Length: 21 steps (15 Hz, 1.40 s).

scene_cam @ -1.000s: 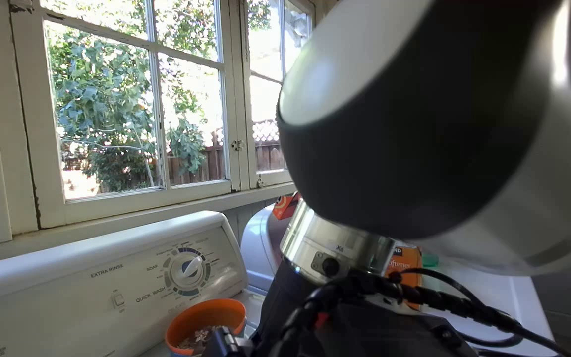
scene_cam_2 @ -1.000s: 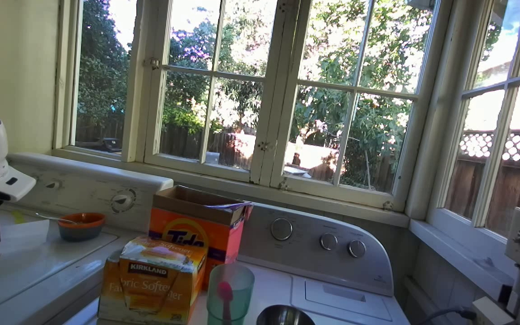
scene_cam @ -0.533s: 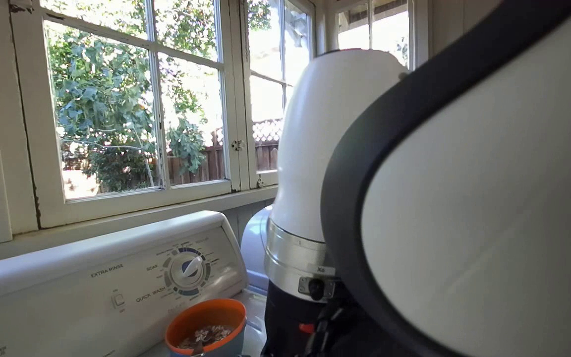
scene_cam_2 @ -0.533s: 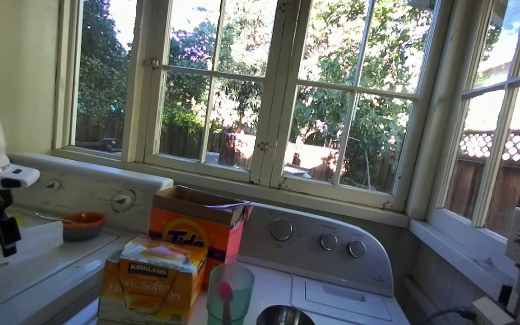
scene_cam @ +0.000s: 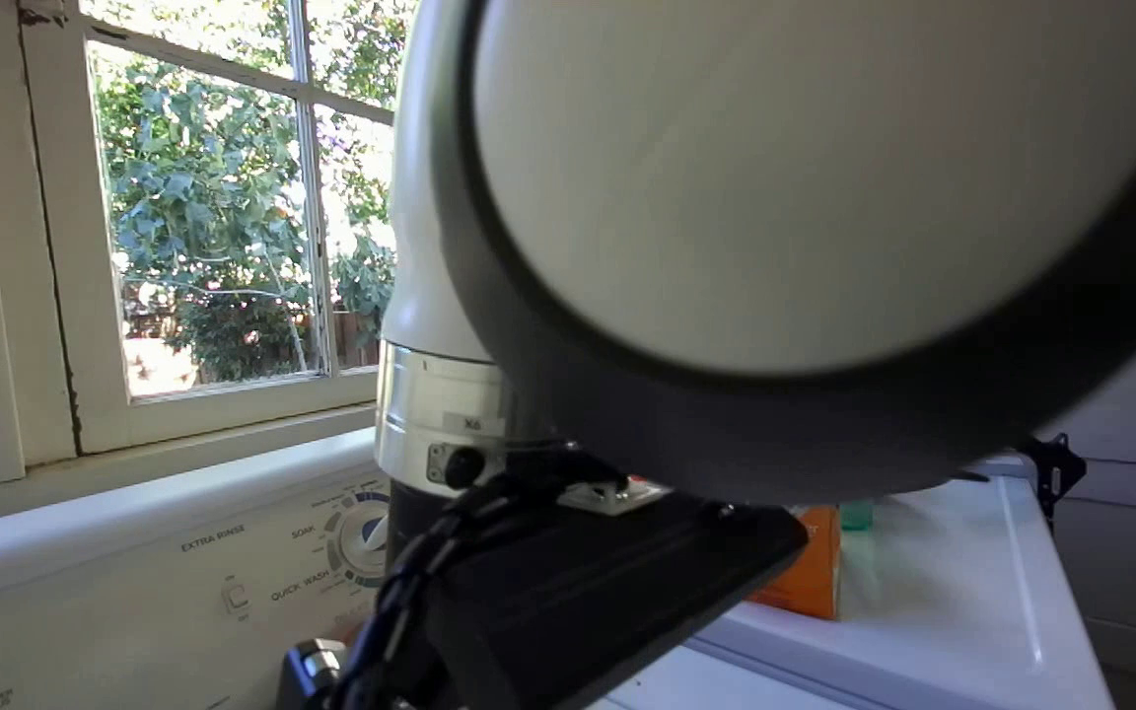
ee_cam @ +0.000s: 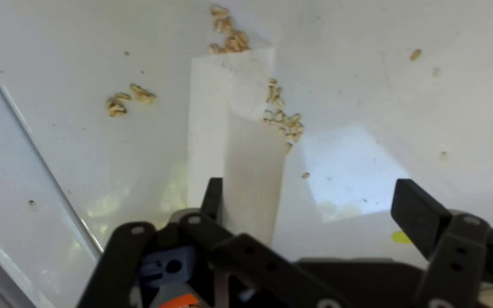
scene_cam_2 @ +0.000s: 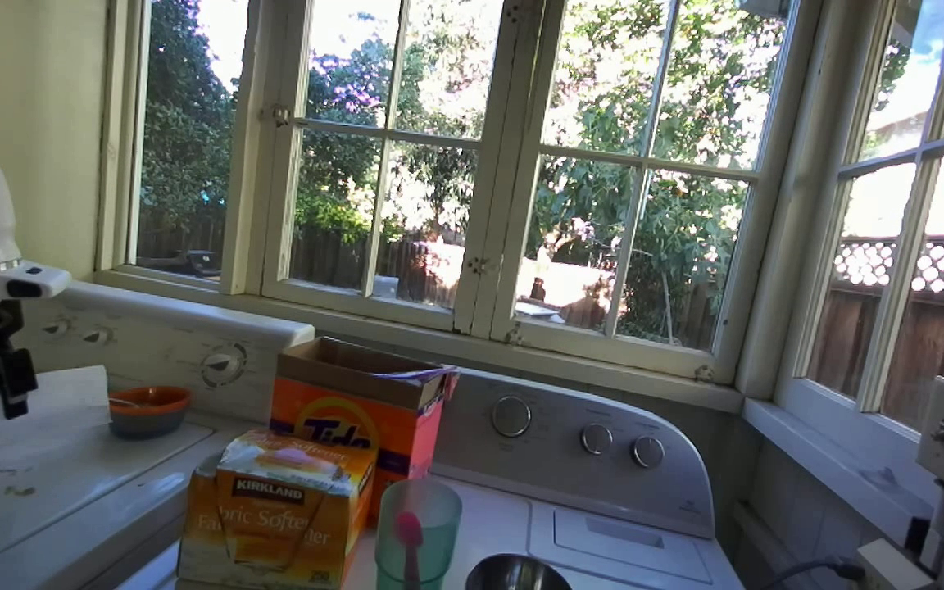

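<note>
My gripper (ee_cam: 309, 182) is open over the white washer top, its two black fingers wide apart. A white folded sheet (ee_cam: 253, 162) like paper stands or lies at the left finger in the wrist view; whether they touch is unclear. The sheet also shows in an exterior view (scene_cam_2: 70, 389) behind my gripper (scene_cam_2: 17, 401). Small clusters of oat-like flakes (ee_cam: 289, 124) lie along the sheet's edge and on the washer. An orange-rimmed grey bowl (scene_cam_2: 148, 422) with a spoon stands beyond the gripper; its orange rim (ee_cam: 182, 300) peeks in at the bottom of the wrist view.
A Kirkland fabric softener box (scene_cam_2: 275, 533), a Tide box (scene_cam_2: 406, 438), a green cup (scene_cam_2: 439, 541) with a pink spoon and a metal bowl (scene_cam_2: 492, 578) stand on the neighbouring machine. A control panel (scene_cam_2: 259, 336) and windows line the back. A yellow patch (ee_cam: 400, 237) shows near the right finger.
In an exterior view the gripper has shifted right, then risen in the picture. The white sheet has shifted up in the picture too, and flakes on the washer show more. The bowl stays put.
</note>
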Each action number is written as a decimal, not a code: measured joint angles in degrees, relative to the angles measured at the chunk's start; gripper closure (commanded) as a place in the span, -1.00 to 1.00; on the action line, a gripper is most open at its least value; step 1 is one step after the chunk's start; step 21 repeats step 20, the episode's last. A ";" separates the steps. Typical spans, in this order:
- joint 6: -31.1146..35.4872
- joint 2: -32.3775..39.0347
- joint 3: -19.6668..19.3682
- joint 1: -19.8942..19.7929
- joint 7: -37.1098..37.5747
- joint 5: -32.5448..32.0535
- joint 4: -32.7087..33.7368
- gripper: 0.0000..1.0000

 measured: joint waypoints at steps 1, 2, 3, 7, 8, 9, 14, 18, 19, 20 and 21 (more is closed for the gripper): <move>0.01 -0.03 2.25 -2.02 0.00 0.77 0.75 -1.00; -0.20 -0.03 4.36 -3.95 -0.23 1.48 1.41 -1.00; -1.16 0.01 5.97 -5.52 -0.31 1.58 1.92 -1.00; -5.44 0.22 10.42 -10.21 -0.31 1.80 3.13 -1.00; -5.48 0.22 10.98 -10.89 -0.31 1.80 3.33 -1.00; -5.43 0.09 11.28 -11.39 -0.29 1.80 3.56 -1.00; 3.64 -3.87 12.08 -12.46 -0.51 0.83 4.76 -1.00; 15.47 -5.12 14.29 -13.59 -2.29 2.86 4.48 -1.00; 15.89 -4.98 15.71 -14.48 -3.93 5.22 4.44 -1.00; 15.21 -4.87 17.55 -15.65 -6.02 8.15 4.37 -1.00; 15.21 -4.87 17.55 -15.65 -6.02 8.15 4.37 -1.00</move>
